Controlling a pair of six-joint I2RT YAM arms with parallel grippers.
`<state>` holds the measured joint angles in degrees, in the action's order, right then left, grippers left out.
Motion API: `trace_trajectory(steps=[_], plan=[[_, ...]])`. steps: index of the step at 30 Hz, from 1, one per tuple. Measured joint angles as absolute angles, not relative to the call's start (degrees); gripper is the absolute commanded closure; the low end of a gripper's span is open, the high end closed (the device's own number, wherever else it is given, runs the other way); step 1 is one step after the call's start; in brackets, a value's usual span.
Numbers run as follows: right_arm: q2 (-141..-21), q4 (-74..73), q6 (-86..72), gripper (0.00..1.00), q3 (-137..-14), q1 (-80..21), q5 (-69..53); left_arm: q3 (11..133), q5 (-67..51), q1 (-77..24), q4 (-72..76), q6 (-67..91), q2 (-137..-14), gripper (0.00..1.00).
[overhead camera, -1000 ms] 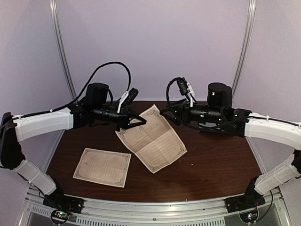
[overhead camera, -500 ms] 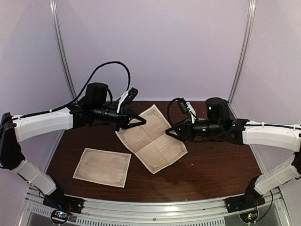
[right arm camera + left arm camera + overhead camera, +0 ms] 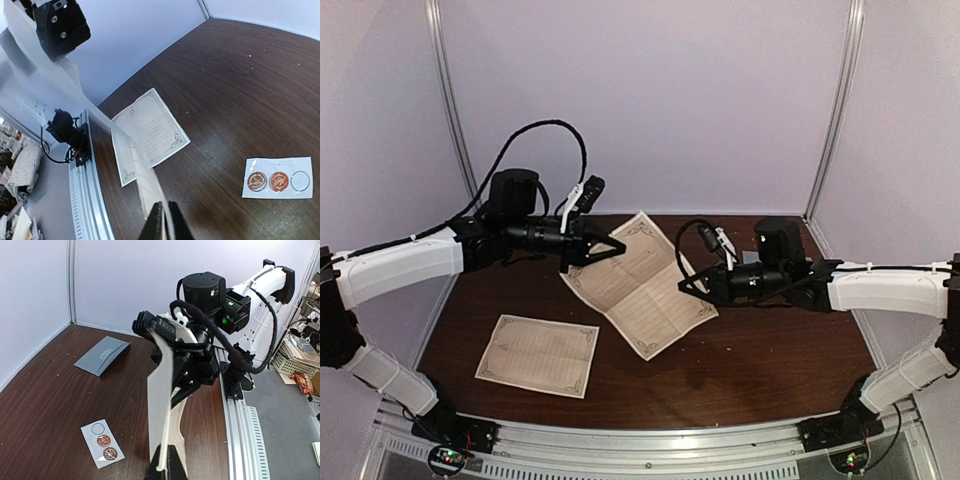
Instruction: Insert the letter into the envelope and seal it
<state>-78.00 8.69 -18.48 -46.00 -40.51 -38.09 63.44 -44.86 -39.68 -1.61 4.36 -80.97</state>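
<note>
Letter [image 3: 640, 285]: cream sheet with an ornate printed border and ruled lines, 2 creases crossing at its middle. It is held tilted above the table [image 3: 770, 360], with its upper corner toward the back wall. The left gripper [image 3: 610, 247] is clamped on the letter's left edge; in the left wrist view the sheet rises edge-on from between the closed fingers. The right gripper [image 3: 682, 287] is pinched on the letter's right edge, fingers nearly together with the paper between them.

Envelope [image 3: 102, 355]: grey-blue with a pale emblem on its face, lying flat on the table. It is well apart from the letter, on the right arm's side near the back wall, and is hidden in the top view. The sticker card [image 3: 102, 444], white with 2 red seals and 1 empty ring, lies nearer the letter than the envelope does and touches neither. A second bordered sheet [image 3: 538, 355] lies flat in front of the letter, to its left, near the table's front edge. Open dark wood shows in front of the letter, to its right, up to the front rail.
</note>
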Motion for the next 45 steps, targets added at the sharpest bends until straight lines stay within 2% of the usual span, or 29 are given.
trace_trajectory(steps=[2,3,4,6,9,11,17,22,31,41,43,45], plan=[[-78.1,9.5,-19.4,1.0,-45.9,-40.5,-38.0,63.4,-44.9,-39.7,-1.7,4.4,-81.0,0.88],[-78.0,9.9,-19.6,1.0,-45.9,-40.5,-37.4,63.4,-44.8,-39.7,-1.7,4.3,-81.0,0.78],[-78.0,10.1,-19.7,1.0,-45.9,-40.5,-36.4,63.4,-44.8,-39.7,-1.7,4.2,-81.0,0.63],[-77.4,10.1,-19.6,1.0,-45.8,-40.5,-33.5,63.4,-44.2,-39.6,-1.8,4.0,-80.9,0.45],[-75.6,10.0,-19.3,1.0,-45.4,-40.5,-29.5,62.0,-43.6,-38.7,-0.7,4.7,-78.8,0.29],[-74.3,10.0,-19.2,1.0,-45.2,-40.5,-27.9,59.3,-43.7,-36.5,1.2,6.3,-74.0,0.24],[-72.6,10.0,-18.3,1.0,-45.2,-40.5,-27.1,57.2,-42.0,-28.2,7.7,9.5,-66.8,0.22],[-74.0,9.6,-18.3,1.0,-46.5,-40.5,-30.6,57.0,-37.2,-27.4,9.3,11.0,-67.4,0.22],[-77.1,9.4,-18.3,1.0,-50.5,-41.3,-38.8,57.0,-37.0,-33.6,8.1,11.7,-76.8,0.22],[-79.9,7.1,-17.8,1.0,-53.9,-43.5,-47.1,60.3,-45.4,-39.4,2.6,8.4,-83.4,0.22],[-80.3,6.3,-17.4,1.0,-55.0,-44.0,-48.0,60.8,-46.3,-39.8,2.0,7.9,-83.9,0.24],[-80.8,5.7,-16.8,1.0,-55.8,-44.2,-48.4,61.3,-47.3,-40.2,1.2,7.4,-84.6,0.32]])
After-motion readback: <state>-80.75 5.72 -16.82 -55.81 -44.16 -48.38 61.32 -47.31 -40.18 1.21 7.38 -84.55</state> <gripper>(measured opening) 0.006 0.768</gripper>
